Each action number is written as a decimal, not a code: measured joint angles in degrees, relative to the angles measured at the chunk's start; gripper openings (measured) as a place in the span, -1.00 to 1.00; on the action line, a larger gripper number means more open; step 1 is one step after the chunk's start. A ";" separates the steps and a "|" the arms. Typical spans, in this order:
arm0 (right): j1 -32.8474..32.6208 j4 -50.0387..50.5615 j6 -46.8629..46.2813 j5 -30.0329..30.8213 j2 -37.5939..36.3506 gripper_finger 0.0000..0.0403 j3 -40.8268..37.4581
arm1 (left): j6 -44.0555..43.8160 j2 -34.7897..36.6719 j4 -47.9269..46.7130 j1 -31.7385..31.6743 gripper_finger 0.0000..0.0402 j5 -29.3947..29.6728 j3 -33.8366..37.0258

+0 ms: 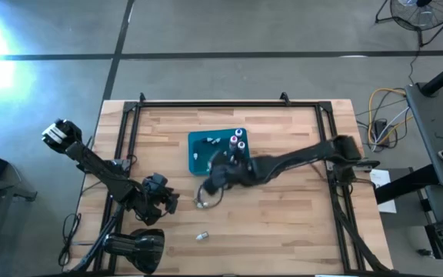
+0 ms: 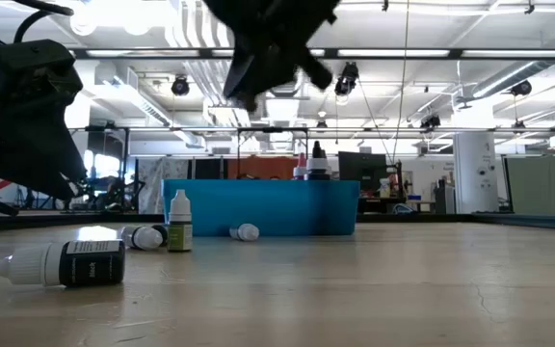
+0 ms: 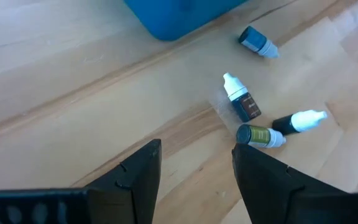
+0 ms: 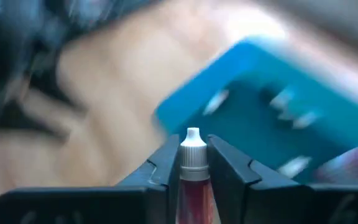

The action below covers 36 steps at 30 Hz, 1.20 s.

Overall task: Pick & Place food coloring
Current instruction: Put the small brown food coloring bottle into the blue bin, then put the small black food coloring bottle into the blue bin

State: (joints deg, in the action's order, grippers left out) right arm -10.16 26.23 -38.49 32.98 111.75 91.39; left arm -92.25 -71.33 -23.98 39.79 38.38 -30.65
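Observation:
My right gripper [image 4: 192, 148] is shut on a small red bottle with a white cap [image 4: 192, 163]. It hangs above the table by the near left corner of the teal bin [image 1: 203, 146], high up in the low view [image 2: 270, 46]. Several bottles stand in the bin [image 1: 238, 139]. My left gripper [image 3: 194, 167] is open and touches nothing. It hovers at the table's near left [image 1: 162, 201]. Ahead of it are a dark bottle on its side, a green-labelled one upright, a dark one on its side [image 3: 298, 121] and a blue one on its side [image 3: 258, 42]. My right gripper pinches the red bottle between its two fingers, which are on the sides of the white cap [image 4: 192, 177]. The bottle lies along the fingers, and only the tip of its cap [image 4: 192, 140] sticks out past the fingertips. It is lifted clear of the table.
One more bottle with a dark label lies on its side near the table's near edge [image 1: 202, 236], closest in the low view [image 2: 66, 262]. A black frame runs along the table's left, far and right edges [image 1: 221, 102]. Bare wood stretches across the table's near right part.

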 joint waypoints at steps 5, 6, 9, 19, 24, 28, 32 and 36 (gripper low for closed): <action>5.42 -0.22 1.13 -1.41 -3.71 -0.41 0.03 | -0.37 0.00 0.19 -0.02 -0.13 1.14 0.00; 6.20 -0.23 0.05 -1.66 -4.03 -0.34 0.01 | -0.37 0.00 0.19 -0.02 -0.13 1.17 0.00; 7.31 -0.13 -1.49 -1.74 -5.35 -0.15 -0.01 | -0.44 0.00 0.44 -0.02 -0.13 1.17 0.00; -1.02 7.50 12.56 -2.35 -8.48 0.22 0.01 | 11.90 -0.76 8.11 0.12 -0.13 -4.89 0.02; -7.10 21.92 1.74 -2.37 -8.13 0.22 -0.01 | 22.34 -3.88 13.59 0.13 -0.13 -6.30 0.02; -12.32 30.07 -9.18 -2.44 -8.13 0.18 -0.01 | 35.18 -8.28 22.88 0.07 -0.13 -12.49 0.02; -16.66 36.27 -20.55 -2.45 -8.13 0.14 -0.65 | 40.16 -14.01 30.30 0.02 -0.13 -18.85 -1.82; -20.39 40.46 -31.72 -1.58 -8.13 0.13 -2.78 | 43.12 -19.94 30.43 -0.04 -0.13 -20.01 -6.67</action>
State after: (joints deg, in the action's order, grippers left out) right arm -30.55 66.69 -70.22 31.40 103.61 88.60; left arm -49.13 -91.27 6.45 39.75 18.37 -37.32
